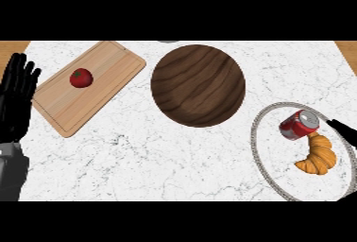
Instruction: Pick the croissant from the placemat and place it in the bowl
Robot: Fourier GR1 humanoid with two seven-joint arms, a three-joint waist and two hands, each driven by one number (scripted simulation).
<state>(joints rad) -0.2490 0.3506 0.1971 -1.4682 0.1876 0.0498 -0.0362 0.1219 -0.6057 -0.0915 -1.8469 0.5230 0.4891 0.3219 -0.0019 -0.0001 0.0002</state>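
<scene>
Resting at the far left of the bowl (198,85), the left hand (17,94) is seen with fingers straight and spread, pointing up. A cutting board (87,85) bearing a tomato (81,77) lies left of the bowl on the marble surface (153,160). Right of and below the bowl, the croissant (319,156) lies on the round placemat (259,156), touching a red can (300,125). Only a sliver of the right hand (343,128) shows; its fingers cannot be judged.

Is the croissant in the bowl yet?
No. The croissant lies on the round placemat beside a red can; the wooden bowl holds nothing.
</scene>
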